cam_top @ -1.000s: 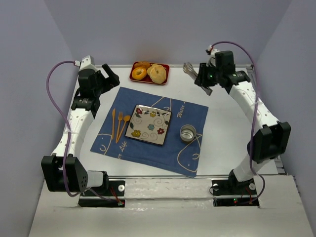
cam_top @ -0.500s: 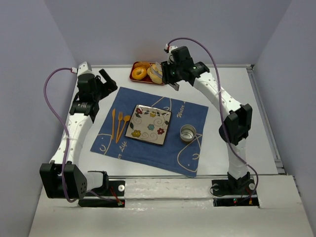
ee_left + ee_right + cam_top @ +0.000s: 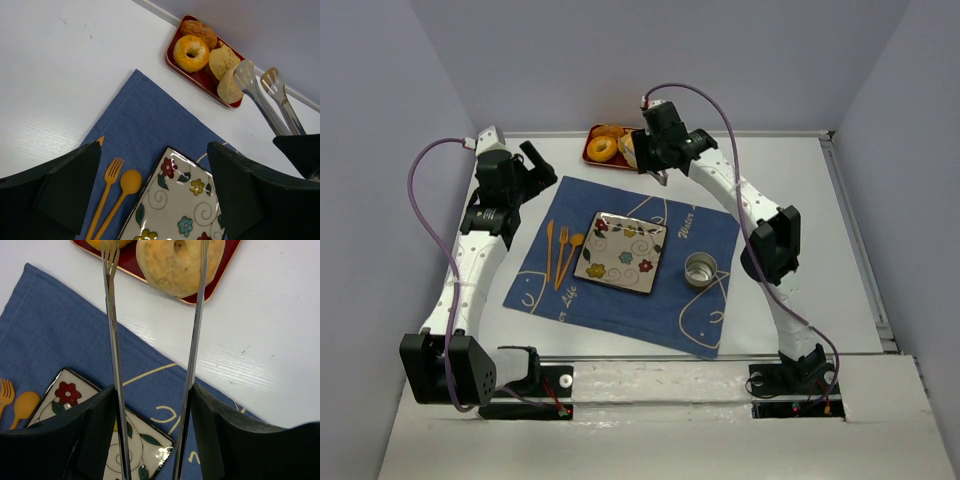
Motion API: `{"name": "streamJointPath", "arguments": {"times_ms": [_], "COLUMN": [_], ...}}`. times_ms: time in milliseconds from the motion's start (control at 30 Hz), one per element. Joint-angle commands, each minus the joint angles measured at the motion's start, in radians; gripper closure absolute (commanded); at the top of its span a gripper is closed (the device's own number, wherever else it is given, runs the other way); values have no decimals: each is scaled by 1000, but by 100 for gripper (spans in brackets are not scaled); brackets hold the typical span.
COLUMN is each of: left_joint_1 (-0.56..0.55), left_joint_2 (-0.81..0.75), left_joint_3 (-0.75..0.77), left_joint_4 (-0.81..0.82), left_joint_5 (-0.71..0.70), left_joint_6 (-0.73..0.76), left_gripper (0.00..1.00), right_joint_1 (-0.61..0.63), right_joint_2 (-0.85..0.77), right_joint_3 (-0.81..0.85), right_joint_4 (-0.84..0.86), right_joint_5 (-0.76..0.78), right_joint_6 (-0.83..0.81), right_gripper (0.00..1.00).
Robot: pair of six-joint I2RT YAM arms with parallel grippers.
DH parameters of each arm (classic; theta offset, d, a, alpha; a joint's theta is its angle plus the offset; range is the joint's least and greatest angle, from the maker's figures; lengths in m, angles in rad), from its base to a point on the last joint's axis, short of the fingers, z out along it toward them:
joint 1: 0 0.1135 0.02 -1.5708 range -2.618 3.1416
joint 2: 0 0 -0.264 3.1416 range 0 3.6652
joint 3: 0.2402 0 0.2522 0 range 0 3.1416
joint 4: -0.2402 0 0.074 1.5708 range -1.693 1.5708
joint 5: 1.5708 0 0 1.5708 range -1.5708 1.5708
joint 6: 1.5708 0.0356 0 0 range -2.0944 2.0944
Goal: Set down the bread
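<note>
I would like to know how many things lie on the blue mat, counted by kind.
Orange cutlery: 3 (knife, fork, spoon)
Plate: 1
Metal cup: 1
Total: 5

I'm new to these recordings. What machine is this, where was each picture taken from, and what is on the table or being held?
Two robot arms are bolted at the near edge of a white table. One picture comes from a fixed camera above and behind them. The other two come from a camera on each wrist, so the dark shapes at the bottom are that arm's own fingers.

On the table lies a blue placemat with a flowered plate, orange cutlery and a metal cup. A red tray at the far edge holds a donut, the bread and other baked pieces.

The right arm's fingers grip metal tongs, whose open tips reach the bread. The left arm's fingers are open and hold nothing.
</note>
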Motion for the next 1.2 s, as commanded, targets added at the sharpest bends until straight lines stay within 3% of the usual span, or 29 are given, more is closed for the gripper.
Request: {"name": "streamJointPath", "arguments": {"times_ms": [0,600,1000,1167], "left_joint_1": [-8,-14,-19,-22], "left_joint_2": [-29,-32,-63,-67], "left_joint_3": [-4,-7,-16,-14], "left_joint_4": [16,16,16,19], "left_joint_5": [-17,-36,-40,-36], "left_joint_6": [20,20,19,17], "left_gripper": [1,1,1,1], "right_joint_1": [25,44,44,44], "right_joint_2": [47,170,57,-75], "right_joint_3": [100,148,71,-8], "right_joint_4": [-3,-2,26,88], "right_joint_5": [41,231,300,292], "right_joint_6": [18,20,19,-50], "right_gripper": [36,35,77,83]}}
